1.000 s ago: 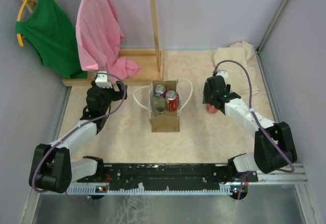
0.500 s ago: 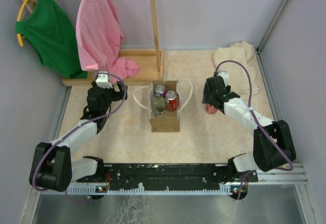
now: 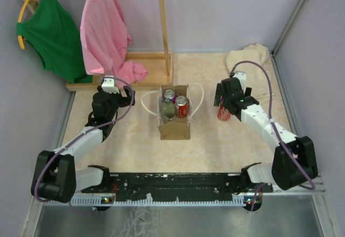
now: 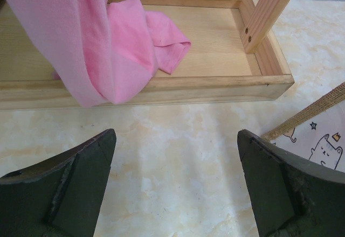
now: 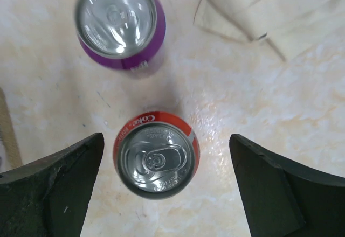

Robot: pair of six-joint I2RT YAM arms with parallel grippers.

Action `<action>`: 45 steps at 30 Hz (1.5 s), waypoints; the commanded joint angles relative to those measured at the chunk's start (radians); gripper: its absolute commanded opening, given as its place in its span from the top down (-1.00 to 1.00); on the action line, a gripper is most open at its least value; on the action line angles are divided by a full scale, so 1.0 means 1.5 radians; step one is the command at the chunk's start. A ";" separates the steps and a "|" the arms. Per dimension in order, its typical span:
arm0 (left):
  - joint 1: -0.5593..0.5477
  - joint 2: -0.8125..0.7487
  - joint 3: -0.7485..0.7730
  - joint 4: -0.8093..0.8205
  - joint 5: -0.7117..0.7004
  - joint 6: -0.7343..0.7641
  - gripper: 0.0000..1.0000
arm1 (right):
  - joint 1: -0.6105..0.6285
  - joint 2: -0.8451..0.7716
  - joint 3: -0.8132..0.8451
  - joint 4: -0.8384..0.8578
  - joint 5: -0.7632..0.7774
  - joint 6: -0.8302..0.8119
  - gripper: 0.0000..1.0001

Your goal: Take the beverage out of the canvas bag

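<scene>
Red cola can stands upright on the bench between my right jaws. They are spread wide, with a clear gap on each side of the can, and they hold nothing. Just beyond it in the wrist view stands a purple can, also upright and apart from the red one. A beige cloth lies crumpled past both, toward the far right corner.

From above, the red can sits to the right of the canvas bag, well outside it. The bag stands open-topped near the middle of the bench, and two more cans and a green bottle show inside it.

My left jaws are open too and empty, hovering to the left of the bag. Their camera catches a corner of the bag at its right edge. Ahead of them is a wooden tray with a pink cloth hanging down into it and a wooden post rising from its right end.
</scene>
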 commanded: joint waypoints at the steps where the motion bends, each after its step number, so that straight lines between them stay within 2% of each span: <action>1: -0.003 -0.011 0.011 0.006 0.000 0.001 -1.00 | 0.012 -0.100 0.113 0.006 0.065 -0.052 -0.98; 4: -0.003 -0.008 0.008 0.008 0.002 0.000 -1.00 | 0.042 -0.135 0.174 0.002 0.078 -0.089 -0.98; 7: -0.003 -0.008 0.008 0.009 0.004 -0.002 -1.00 | 0.108 -0.148 0.234 0.000 0.091 -0.128 -0.95; 10: -0.003 -0.009 0.008 0.009 0.004 -0.004 -1.00 | 0.188 -0.138 0.279 0.004 0.088 -0.172 -0.79; 12: -0.004 -0.011 0.008 0.009 0.004 -0.004 -1.00 | 0.224 -0.116 0.307 -0.003 0.052 -0.193 -0.59; 15: -0.004 -0.015 0.007 0.007 0.003 -0.002 -1.00 | 0.241 -0.073 0.342 -0.020 -0.090 -0.227 -0.46; 16: -0.004 -0.016 0.006 0.006 0.003 -0.002 -1.00 | 0.243 -0.060 0.351 -0.024 -0.145 -0.242 -0.47; 18: -0.004 -0.017 0.005 0.006 0.002 -0.002 -1.00 | 0.245 -0.023 0.374 -0.049 -0.207 -0.271 -0.63; 22: -0.004 -0.020 0.004 0.007 0.003 -0.002 -1.00 | 0.249 0.035 0.396 -0.094 -0.257 -0.333 -0.78; 28: -0.004 -0.018 0.003 0.007 0.002 -0.003 -1.00 | 0.271 0.099 0.393 -0.123 -0.277 -0.387 -0.79; 36: -0.004 -0.014 0.005 0.007 -0.002 -0.002 -1.00 | 0.272 0.132 0.377 -0.127 -0.317 -0.417 -0.80; 41: -0.004 -0.012 0.009 0.007 0.001 -0.002 -1.00 | 0.272 0.143 0.369 -0.128 -0.336 -0.407 -0.79; 45: -0.004 -0.011 0.010 0.007 -0.001 0.000 -1.00 | 0.272 0.133 0.349 -0.109 -0.396 -0.391 -0.80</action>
